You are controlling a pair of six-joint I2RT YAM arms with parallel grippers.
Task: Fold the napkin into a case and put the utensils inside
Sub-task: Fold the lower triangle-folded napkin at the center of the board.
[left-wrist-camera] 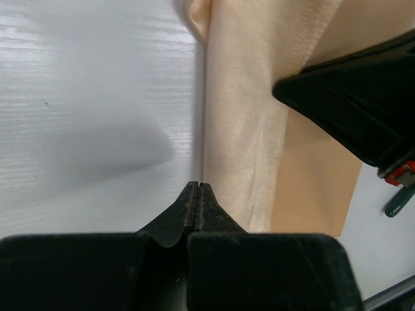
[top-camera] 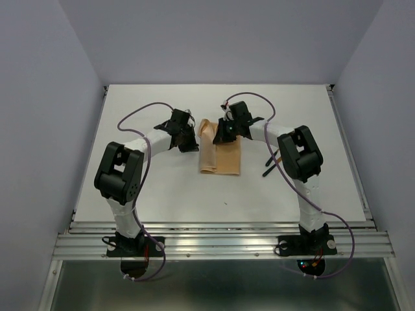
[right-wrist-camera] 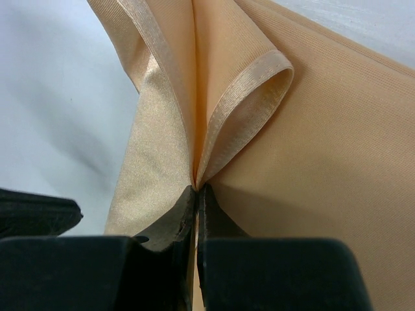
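Peach-orange napkin [top-camera: 220, 159] lies partly folded on the white table [top-camera: 162, 194], between the two grippers. A paler strip runs along the napkin's left side over a flat darker layer [left-wrist-camera: 318, 188].

Left gripper [top-camera: 192, 147] sits just left of the napkin. In the left wrist view its fingers [left-wrist-camera: 191, 207] are pressed together with no gap, and the tips sit right at the napkin's left edge [left-wrist-camera: 246, 129]. Can't tell if any cloth is caught between them.

Right gripper [top-camera: 220, 137] is at the napkin's far end, over the top left part. In the right wrist view its jaws are clamped on the napkin [right-wrist-camera: 311, 162], pinching a fold. Hemmed edges [right-wrist-camera: 259, 84] loop up and fan out from the tips [right-wrist-camera: 196, 194], so the cloth is lifted and bunched there. Right gripper's black body also shows in the left wrist view [left-wrist-camera: 350, 110], above the napkin's right part.

Utensils [top-camera: 271, 162] lie on the table right of the napkin, apart from it and partly hidden under the right arm. Only thin dark handles are visible, heads too small to make out.

Purple cables [top-camera: 139, 113] loop off both arms, left and right of the napkin
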